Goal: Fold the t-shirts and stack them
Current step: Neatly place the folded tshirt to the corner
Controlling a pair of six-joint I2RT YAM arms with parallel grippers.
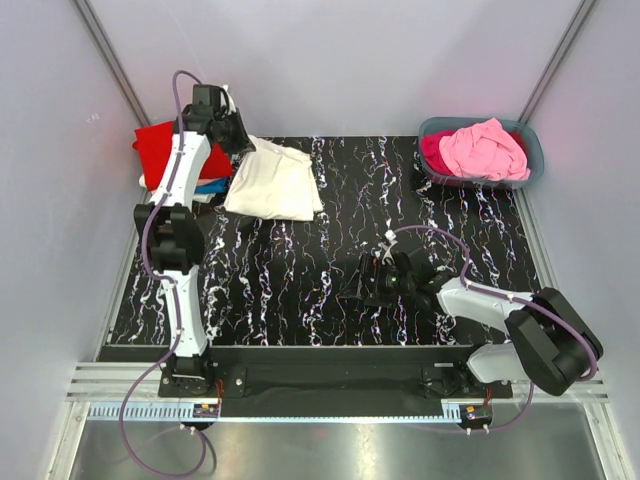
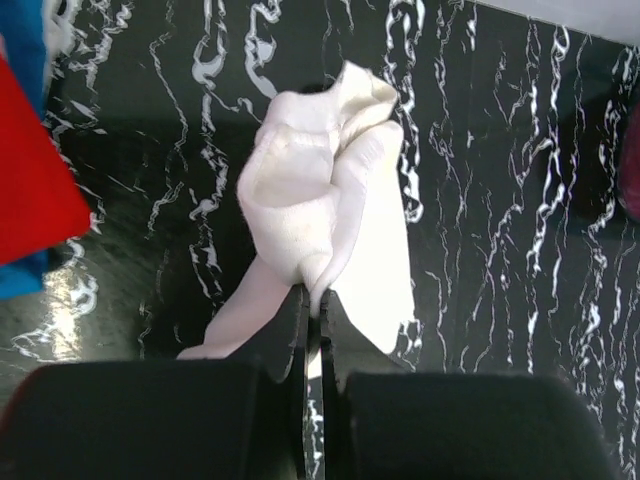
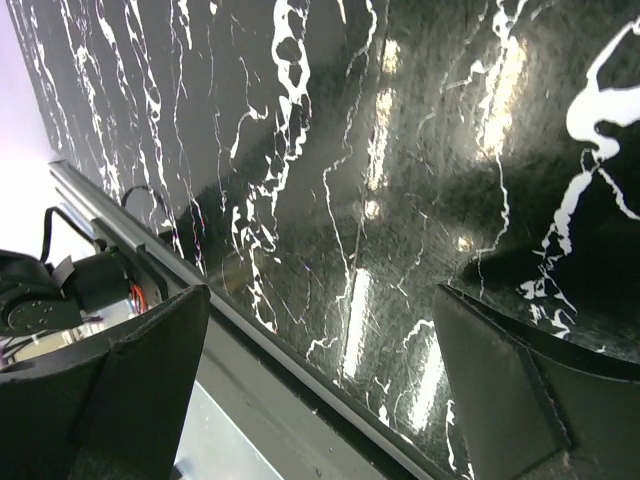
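Observation:
A folded cream t-shirt lies at the far left of the black marbled table. My left gripper is at its far left corner, shut on a pinch of the cream cloth, which bunches up above the fingertips. A red t-shirt lies on a blue one just left of it; both also show in the left wrist view. Pink and magenta shirts fill the tub. My right gripper is open and empty, low over the table's near middle.
The grey-blue plastic tub stands at the far right corner. The table's near edge rail runs below the right gripper. Grey walls close in the left, right and back sides.

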